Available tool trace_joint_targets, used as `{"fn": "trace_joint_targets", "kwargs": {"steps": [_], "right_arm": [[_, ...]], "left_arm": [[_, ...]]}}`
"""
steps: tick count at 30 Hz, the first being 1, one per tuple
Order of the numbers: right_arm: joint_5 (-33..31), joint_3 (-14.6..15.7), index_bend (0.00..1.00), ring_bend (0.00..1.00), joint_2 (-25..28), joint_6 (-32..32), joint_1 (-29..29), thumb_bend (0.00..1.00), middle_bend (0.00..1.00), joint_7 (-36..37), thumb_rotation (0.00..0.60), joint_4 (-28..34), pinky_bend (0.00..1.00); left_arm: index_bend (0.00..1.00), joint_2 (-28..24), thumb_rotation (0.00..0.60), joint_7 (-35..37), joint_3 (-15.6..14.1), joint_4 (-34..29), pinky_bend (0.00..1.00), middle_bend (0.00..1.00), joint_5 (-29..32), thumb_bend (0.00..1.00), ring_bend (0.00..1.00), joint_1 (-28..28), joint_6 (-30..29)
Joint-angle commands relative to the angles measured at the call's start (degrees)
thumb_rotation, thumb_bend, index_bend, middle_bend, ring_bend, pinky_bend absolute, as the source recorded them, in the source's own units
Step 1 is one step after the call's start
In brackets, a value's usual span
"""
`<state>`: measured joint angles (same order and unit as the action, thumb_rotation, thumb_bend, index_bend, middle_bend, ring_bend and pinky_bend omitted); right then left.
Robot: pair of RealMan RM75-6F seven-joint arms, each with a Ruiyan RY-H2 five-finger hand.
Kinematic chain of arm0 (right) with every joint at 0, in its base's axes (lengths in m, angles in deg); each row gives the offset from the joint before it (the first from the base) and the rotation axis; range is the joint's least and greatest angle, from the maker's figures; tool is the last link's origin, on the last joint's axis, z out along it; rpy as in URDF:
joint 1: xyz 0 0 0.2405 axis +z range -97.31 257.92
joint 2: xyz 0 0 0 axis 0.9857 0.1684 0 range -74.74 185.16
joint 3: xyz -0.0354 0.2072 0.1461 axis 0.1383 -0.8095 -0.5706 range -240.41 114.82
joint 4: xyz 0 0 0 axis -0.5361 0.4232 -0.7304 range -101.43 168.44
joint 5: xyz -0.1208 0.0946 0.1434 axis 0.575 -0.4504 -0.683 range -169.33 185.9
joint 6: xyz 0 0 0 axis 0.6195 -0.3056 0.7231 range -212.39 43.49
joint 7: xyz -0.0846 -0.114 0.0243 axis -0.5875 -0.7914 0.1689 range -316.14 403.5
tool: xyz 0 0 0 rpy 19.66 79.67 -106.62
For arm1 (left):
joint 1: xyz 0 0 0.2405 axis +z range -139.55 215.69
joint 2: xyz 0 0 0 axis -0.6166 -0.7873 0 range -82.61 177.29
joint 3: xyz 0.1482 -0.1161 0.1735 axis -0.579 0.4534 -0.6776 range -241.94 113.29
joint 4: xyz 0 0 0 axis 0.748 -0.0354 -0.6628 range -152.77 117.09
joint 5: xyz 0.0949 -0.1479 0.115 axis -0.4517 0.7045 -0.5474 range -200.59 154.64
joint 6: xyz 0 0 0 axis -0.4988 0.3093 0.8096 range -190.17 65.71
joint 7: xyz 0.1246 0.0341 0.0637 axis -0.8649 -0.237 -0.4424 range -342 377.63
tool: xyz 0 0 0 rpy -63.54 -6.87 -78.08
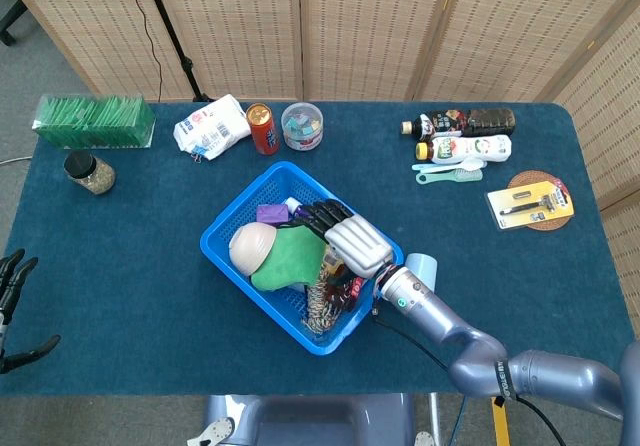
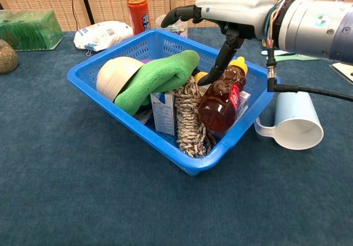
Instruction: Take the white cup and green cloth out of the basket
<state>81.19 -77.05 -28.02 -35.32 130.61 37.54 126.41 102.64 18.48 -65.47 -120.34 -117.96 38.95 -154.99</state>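
Note:
The green cloth (image 1: 285, 256) (image 2: 157, 78) lies draped in the blue basket (image 1: 222, 254) (image 2: 99, 94), against a beige bowl (image 2: 115, 75). On its side on the table, just right of the basket, lies the white cup (image 2: 295, 122) (image 1: 420, 265), handle toward the basket. My right hand (image 1: 345, 237) (image 2: 223, 11) hovers open over the basket's right half. Its fingers reach toward the cloth's far end and the thumb points down beside the honey bottle (image 2: 220, 100); it holds nothing. My left hand (image 1: 12, 291) rests open at the table's left edge.
The basket also holds a knotted rope (image 2: 190, 122), a small carton (image 2: 164, 111) and a purple item. Behind it stand a red can (image 1: 263, 128), a plastic tub (image 1: 302, 126) and a white packet (image 1: 212, 126). Bottles (image 1: 465, 136) and a brush lie at back right.

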Motion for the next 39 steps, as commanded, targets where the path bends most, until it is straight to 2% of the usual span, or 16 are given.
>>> {"fn": "trace_joint_targets", "kwargs": {"steps": [1, 5, 10, 13, 15, 18, 25, 32, 35, 39], "right_arm": [[0.4, 0.3, 0.22, 0.17, -0.9, -0.4, 0.7, 0.24, 0.2, 0.2, 0.6, -0.6, 0.18], [-0.1, 0.5, 0.3, 0.18, -2.9, -1.3, 1.9, 0.39, 0.22, -0.6, 0.6, -2.0, 0.21], [-0.6, 0.3, 0.46, 0.31, -5.1, -0.6, 2.5, 0.62, 0.36, -0.7, 0.6, -3.6, 0.34], [-0.3, 0.8, 0.6, 0.4, -5.2, -0.7, 2.6, 0.73, 0.46, -0.6, 0.6, -3.9, 0.45], [0.0, 1.0, 0.64, 0.44, -5.1, -0.8, 2.6, 0.75, 0.5, -0.2, 0.6, -3.8, 0.52], [1.5, 0.5, 0.65, 0.47, -4.6, 1.2, 1.9, 0.78, 0.52, 1.8, 0.6, -3.1, 0.55], [5.1, -2.1, 0.65, 0.47, -2.5, 6.9, 0.8, 0.8, 0.52, 5.2, 0.6, -0.9, 0.55], [6.5, -6.1, 0.65, 0.47, 0.8, 12.9, -0.4, 0.81, 0.52, 6.6, 0.6, 0.1, 0.55], [6.7, -7.1, 0.65, 0.47, 2.0, 15.0, -1.0, 0.81, 0.52, 5.9, 0.6, -0.9, 0.55], [6.8, -8.4, 0.65, 0.47, 2.4, 18.7, -1.7, 0.81, 0.52, 3.6, 0.6, -5.6, 0.55]], "left_arm": [[0.0, 0.0, 0.6, -0.2, 0.0, -0.1, 0.0, 0.0, 0.1, 0.0, 0.0, 0.0, 0.1], [0.0, 0.0, 0.6, -0.2, 0.0, -0.1, 0.0, 0.0, 0.0, 0.0, 0.0, -0.1, 0.2], [0.0, -0.1, 0.6, 0.5, 0.1, 0.1, 0.0, 0.0, 0.2, 0.0, 0.0, 0.0, -0.1], [0.0, -0.2, 0.6, 0.6, 0.0, 0.2, 0.0, 0.0, 0.2, 0.0, 0.0, 0.0, 0.0], [0.0, -0.2, 0.6, 0.7, 0.0, 0.2, 0.0, 0.0, 0.1, 0.0, 0.0, 0.0, 0.0], [0.0, -0.2, 0.6, 0.8, 0.0, 0.2, 0.0, 0.0, 0.1, 0.0, 0.0, 0.0, 0.0], [0.0, -0.2, 0.6, 0.7, 0.0, 0.1, 0.0, 0.0, 0.2, 0.0, 0.0, -0.1, 0.1], [0.0, -0.2, 0.6, 0.8, 0.0, 0.2, 0.0, 0.0, 0.0, 0.0, 0.0, 0.0, -0.1], [0.0, -0.2, 0.6, 0.7, 0.0, 0.1, 0.0, 0.0, 0.0, 0.0, 0.0, 0.0, 0.0], [0.0, -0.1, 0.6, 0.2, -0.1, 0.0, 0.0, 0.0, 0.0, 0.0, 0.0, -0.1, 0.2]]}}
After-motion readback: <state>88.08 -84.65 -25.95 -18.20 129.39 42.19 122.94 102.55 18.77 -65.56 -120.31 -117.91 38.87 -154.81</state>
